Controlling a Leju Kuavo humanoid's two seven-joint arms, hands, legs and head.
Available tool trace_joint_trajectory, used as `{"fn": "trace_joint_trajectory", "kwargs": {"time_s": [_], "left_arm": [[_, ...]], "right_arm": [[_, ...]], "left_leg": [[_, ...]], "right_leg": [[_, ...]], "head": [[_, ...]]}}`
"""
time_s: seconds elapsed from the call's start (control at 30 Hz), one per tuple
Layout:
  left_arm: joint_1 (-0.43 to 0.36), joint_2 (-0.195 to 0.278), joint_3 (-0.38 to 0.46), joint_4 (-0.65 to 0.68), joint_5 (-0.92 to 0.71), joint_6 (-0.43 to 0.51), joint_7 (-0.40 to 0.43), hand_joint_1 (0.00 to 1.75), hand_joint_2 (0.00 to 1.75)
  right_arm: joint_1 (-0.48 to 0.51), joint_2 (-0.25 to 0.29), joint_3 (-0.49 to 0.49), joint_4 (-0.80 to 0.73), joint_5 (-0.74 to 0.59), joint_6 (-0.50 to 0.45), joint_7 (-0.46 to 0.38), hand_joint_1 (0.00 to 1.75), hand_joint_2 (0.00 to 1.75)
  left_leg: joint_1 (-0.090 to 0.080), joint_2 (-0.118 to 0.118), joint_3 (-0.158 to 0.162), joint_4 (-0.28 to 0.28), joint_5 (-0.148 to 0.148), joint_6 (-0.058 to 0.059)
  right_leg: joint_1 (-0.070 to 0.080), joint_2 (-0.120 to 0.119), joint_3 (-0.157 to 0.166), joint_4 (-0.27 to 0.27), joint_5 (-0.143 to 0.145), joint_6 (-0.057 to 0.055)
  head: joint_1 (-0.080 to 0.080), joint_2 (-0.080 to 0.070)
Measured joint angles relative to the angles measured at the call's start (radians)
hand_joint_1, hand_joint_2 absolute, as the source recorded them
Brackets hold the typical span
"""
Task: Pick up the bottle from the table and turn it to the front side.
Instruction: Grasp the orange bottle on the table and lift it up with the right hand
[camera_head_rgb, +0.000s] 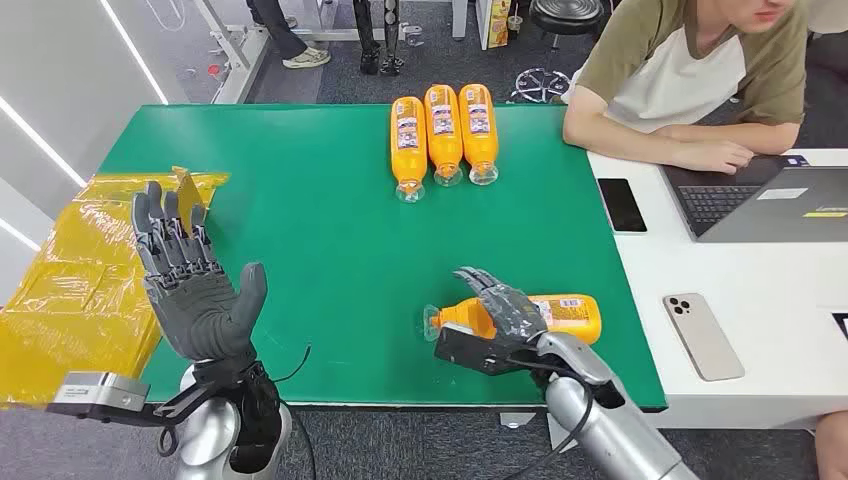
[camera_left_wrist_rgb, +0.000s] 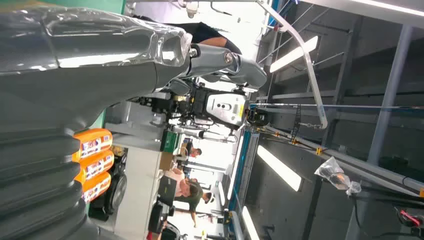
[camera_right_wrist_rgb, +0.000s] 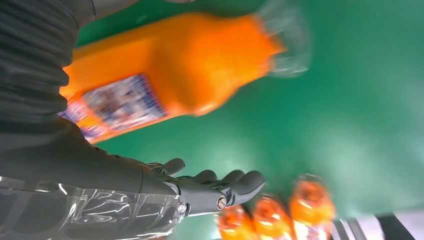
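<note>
Bottle: lying on its side on the green desk, lower centre-right of the frame
Right robot hand: reaching over the bottle's neck end, fingers spread, not yet grasping
Left robot hand: hovering released at lower left, palm up

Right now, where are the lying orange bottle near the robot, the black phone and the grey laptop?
Lying orange plastic bottle (camera_head_rgb: 570, 313), head view, labelled body.
Flat black phone (camera_head_rgb: 621, 204), head view, screen middle.
Open grey laptop (camera_head_rgb: 720, 204), head view, keyboard.
</note>
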Motion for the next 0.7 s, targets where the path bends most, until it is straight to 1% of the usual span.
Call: {"fn": "trace_joint_trajectory", "kwargs": {"time_s": [0.07, 0.23, 0.4, 0.53, 0.7], "left_arm": [[0.0, 0.0, -0.001, 0.0, 0.006, 0.0, -0.002, 0.0, 1.75], [-0.001, 0.001, -0.003, 0.0, 0.03, 0.0, -0.014, 0.0, 1.75], [-0.002, 0.002, -0.005, 0.0, 0.047, -0.001, -0.028, 0.0, 1.75], [-0.008, 0.003, -0.012, 0.003, 0.062, 0.0, -0.038, 0.0, 1.75], [-0.018, 0.007, -0.02, 0.011, 0.091, 0.003, -0.052, 0.0, 1.75]], "right_arm": [[-0.024, -0.03, 0.014, 0.005, -0.024, 0.028, 0.005, 0.0, 1.75], [-0.145, -0.173, 0.091, 0.02, -0.141, 0.135, 0.018, 0.0, 1.75], [-0.25, -0.29, 0.181, 0.015, -0.257, 0.214, 0.045, 0.0, 1.75], [-0.306, -0.348, 0.251, 0.011, -0.316, 0.25, 0.063, 0.0, 1.75], [-0.355, -0.412, 0.344, -0.003, -0.355, 0.276, 0.084, 0.0, 1.75]], "left_leg": [[0.0, 0.0, 0.0, 0.0, 0.0, 0.0], [0.0, 0.0, 0.0, 0.0, 0.0, 0.0], [0.0, 0.0, 0.0, 0.0, 0.0, 0.0], [0.0, 0.0, 0.0, 0.0, 0.0, 0.0], [0.0, 0.0, 0.0, 0.0, 0.0, 0.0]], "right_leg": [[0.0, 0.0, 0.0, 0.0, 0.0, 0.0], [0.0, 0.0, 0.0, 0.0, 0.0, 0.0], [0.0, 0.0, 0.0, 0.0, 0.0, 0.0], [0.0, 0.0, 0.0, 0.0, 0.0, 0.0], [0.0, 0.0, 0.0, 0.0, 0.0, 0.0]], "head": [[0.0, 0.0], [0.0, 0.0], [0.0, 0.0], [0.0, 0.0], [0.0, 0.0]]}}
